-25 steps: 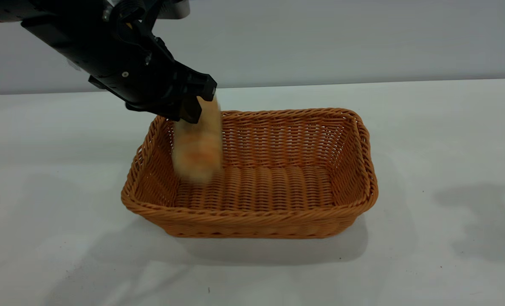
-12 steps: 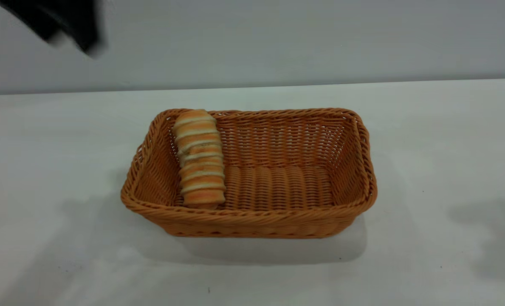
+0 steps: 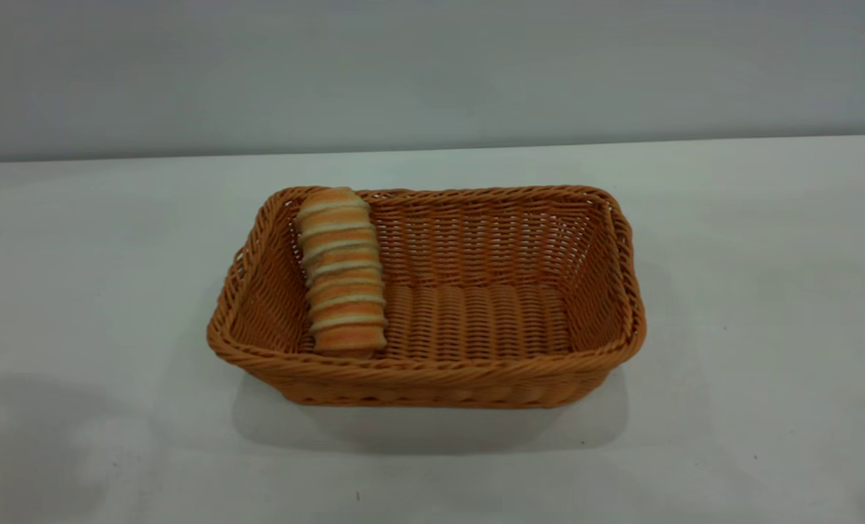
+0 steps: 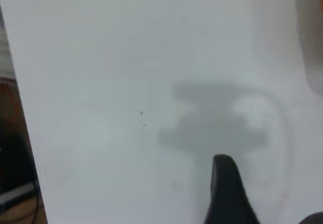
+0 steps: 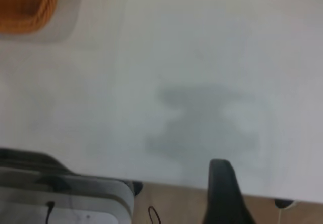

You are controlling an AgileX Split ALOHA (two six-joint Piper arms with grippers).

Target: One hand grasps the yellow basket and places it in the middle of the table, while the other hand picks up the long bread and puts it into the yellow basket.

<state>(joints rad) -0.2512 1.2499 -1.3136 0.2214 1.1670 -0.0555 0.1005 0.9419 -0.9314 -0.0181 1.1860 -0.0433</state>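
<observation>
The yellow basket (image 3: 476, 364) stands in the middle of the white table (image 3: 752, 240). The long bread (image 3: 341, 273) lies inside it along the left wall, its far end propped on the back rim. No gripper shows in the exterior view. In the left wrist view my left gripper (image 4: 270, 209) is open and empty above bare table, with one black finger (image 4: 227, 193) partly in view. In the right wrist view my right gripper (image 5: 272, 209) is open and empty over the table's edge, with one finger (image 5: 224, 193) showing. A corner of the basket (image 5: 25, 4) lies far from it.
The table's edge (image 5: 166, 182) runs under the right gripper, with floor and grey equipment (image 5: 65, 199) beyond it. In the left wrist view the table's side edge (image 4: 25, 133) borders dark floor clutter. A grey wall stands behind the table.
The left gripper let go of the bread over the basket, rose to the upper left and left the exterior view. The bread now lies still in the basket.
</observation>
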